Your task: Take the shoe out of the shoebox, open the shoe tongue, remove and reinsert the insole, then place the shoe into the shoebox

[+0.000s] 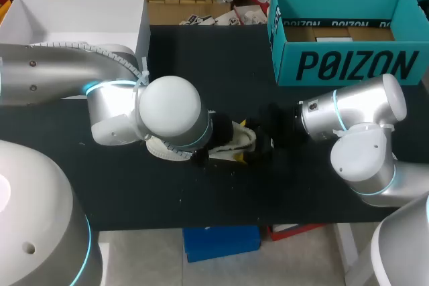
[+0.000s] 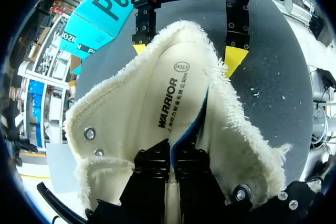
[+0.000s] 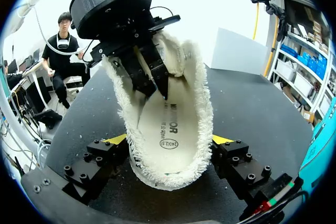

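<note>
A cream shoe (image 1: 234, 140) with a fleecy lining stands on its sole in mid-table, between my two arms. Its opening faces my left gripper (image 2: 172, 161), whose black fingers are inside the shoe (image 2: 131, 119) and shut on the blue-edged rim of the printed insole (image 2: 173, 93). My right gripper (image 3: 169, 140) stands wide at the far end of the shoe (image 3: 178, 93), one yellow tip pressed against each side. From the right wrist, the left gripper (image 3: 152, 80) shows pinching the insole (image 3: 168, 124) from above. The teal shoebox (image 1: 348, 31) stands open at the back right.
A white open box (image 1: 74, 18) sits at the back left corner. The black table (image 1: 221, 58) has bare room between the two boxes and along its front edge.
</note>
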